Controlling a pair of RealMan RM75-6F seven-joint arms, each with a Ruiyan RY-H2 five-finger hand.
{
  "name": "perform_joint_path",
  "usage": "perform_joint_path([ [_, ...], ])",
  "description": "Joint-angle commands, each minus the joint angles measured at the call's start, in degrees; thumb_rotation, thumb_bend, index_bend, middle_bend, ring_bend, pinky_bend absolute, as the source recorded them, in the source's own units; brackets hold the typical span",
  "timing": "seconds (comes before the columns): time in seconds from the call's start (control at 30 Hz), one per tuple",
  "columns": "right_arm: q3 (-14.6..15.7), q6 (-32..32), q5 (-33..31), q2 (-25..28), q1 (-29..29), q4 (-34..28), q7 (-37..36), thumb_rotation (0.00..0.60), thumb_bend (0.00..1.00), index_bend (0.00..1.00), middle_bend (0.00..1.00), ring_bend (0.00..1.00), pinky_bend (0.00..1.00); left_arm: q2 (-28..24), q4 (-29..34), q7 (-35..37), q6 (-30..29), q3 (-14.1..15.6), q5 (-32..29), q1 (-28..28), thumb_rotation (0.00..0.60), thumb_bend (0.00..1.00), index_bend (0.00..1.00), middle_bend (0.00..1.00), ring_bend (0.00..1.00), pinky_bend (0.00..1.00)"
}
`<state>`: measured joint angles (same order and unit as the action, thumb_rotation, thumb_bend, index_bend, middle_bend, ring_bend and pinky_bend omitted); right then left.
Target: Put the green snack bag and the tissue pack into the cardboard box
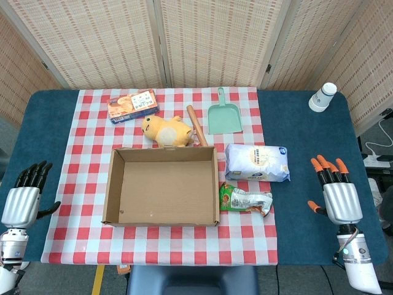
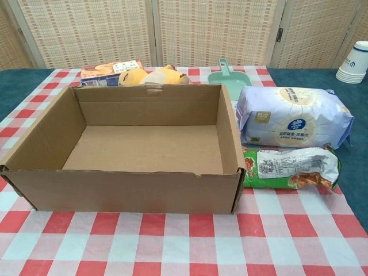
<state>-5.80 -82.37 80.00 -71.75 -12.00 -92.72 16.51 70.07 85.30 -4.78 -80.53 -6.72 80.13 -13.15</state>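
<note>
Hands (image 1: 22, 196) (image 1: 338, 193) idle, open, holding nothing.
Reach your right one to nine o'clock; grip the green snack bag (image 1: 245, 200) mid-body.

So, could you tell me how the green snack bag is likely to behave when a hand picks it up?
The snack bag looks crinkled and partly flattened, so it will probably flex and sag rather than stay stiff. Its glossy film may be slippery under the fingers. It seems light for its size, and it lies against the box, so a push might just slide it along the cloth.
</note>
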Motion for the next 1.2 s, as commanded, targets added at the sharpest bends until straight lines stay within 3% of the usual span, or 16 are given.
perform_joint_path([
  [0.03, 0.0, 0.0, 0.1, -0.1, 0.0, 0.0, 0.1, 0.600, 0.00, 0.00, 0.00, 0.00, 0.02, 0.1, -0.2, 0.2, 0.1, 0.0, 0.1, 0.0, 0.600, 0.19, 0.00, 0.00, 0.00, 0.09],
  [0.3, 0.5, -0.7, 2.6, -0.2, 0.2, 0.0, -0.2, 0.600, 0.00, 0.05, 0.01, 0.00, 0.10, -0.2, -0.1, 0.8, 0.4, 0.1, 0.6, -0.3, 0.600, 0.19, 0.00, 0.00, 0.00, 0.09],
  [0.43, 0.6, -2.8, 5.7, -1.4, 0.3, 1.5, -1.5, 0.600, 0.00, 0.19, 0.10, 0.07, 0.25, -0.3, -0.3, 1.0, 1.1, 0.0, 0.5, -0.7, 0.600, 0.19, 0.00, 0.00, 0.00, 0.09],
  [0.53, 0.7, -2.5, 6.2, -2.4, 0.0, 1.9, -1.5, 0.600, 0.00, 0.22, 0.14, 0.12, 0.32, -0.6, -0.2, 1.4, 1.8, 0.2, 0.4, -0.8, 0.600, 0.19, 0.00, 0.00, 0.00, 0.09],
  [0.87, 2.5, 5.2, 4.0, -5.6, -2.0, 2.6, -0.7, 0.600, 0.00, 0.22, 0.17, 0.16, 0.37, -0.7, 0.3, 1.3, 1.3, 0.7, 1.0, -0.5, 0.600, 0.19, 0.00, 0.00, 0.00, 0.09],
  [1.2, 2.5, 11.8, 3.1, -8.7, -5.6, 3.6, -0.9, 0.600, 0.00, 0.24, 0.19, 0.18, 0.38, -0.7, 0.2, 1.7, 1.3, 0.9, 1.3, -0.5, 0.600, 0.19, 0.00, 0.00, 0.00, 0.09],
])
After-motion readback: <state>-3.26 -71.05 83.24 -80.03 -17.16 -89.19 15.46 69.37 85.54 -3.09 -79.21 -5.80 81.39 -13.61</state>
